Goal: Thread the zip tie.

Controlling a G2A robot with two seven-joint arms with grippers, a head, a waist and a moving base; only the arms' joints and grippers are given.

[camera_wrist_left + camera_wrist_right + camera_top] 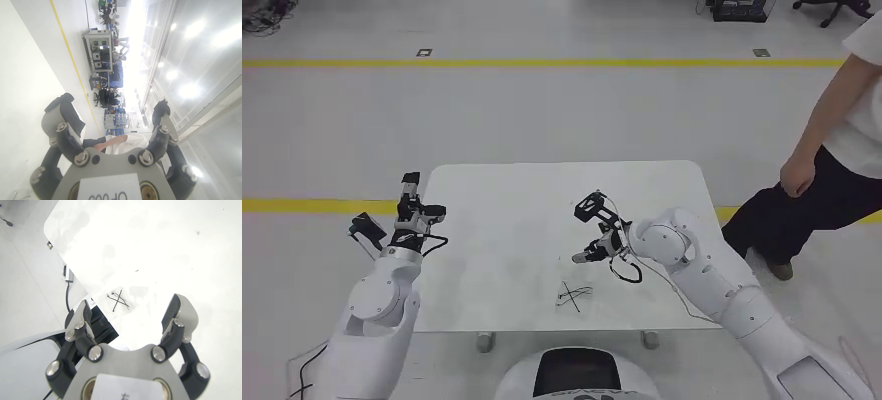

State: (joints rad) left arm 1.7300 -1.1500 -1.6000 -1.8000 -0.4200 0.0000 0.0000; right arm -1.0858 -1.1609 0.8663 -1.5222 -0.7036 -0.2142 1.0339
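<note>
The left claw [113, 108] stands wide open with nothing between its dark fingers [66, 111]. In the top view the left claw [389, 212] hangs at the left edge of the white rounded-corner counter [522, 200], and its own view shows it aimed out at the room.

The right claw [129, 309] is also spread wide and empty, its ribbed pads [170, 310] touching nothing. It hovers over the counter's middle right [587, 232].

A few thin black plastic zip ties [118, 301] lie crossed over one another on the counter by its near edge [572, 295]. They are apart from the right claw and well apart from the left.

A white paper label [109, 186] sits on the left wrist plate and another white paper label [124, 389] on the right. The dark print on both is cut off by the frame edge.
</note>
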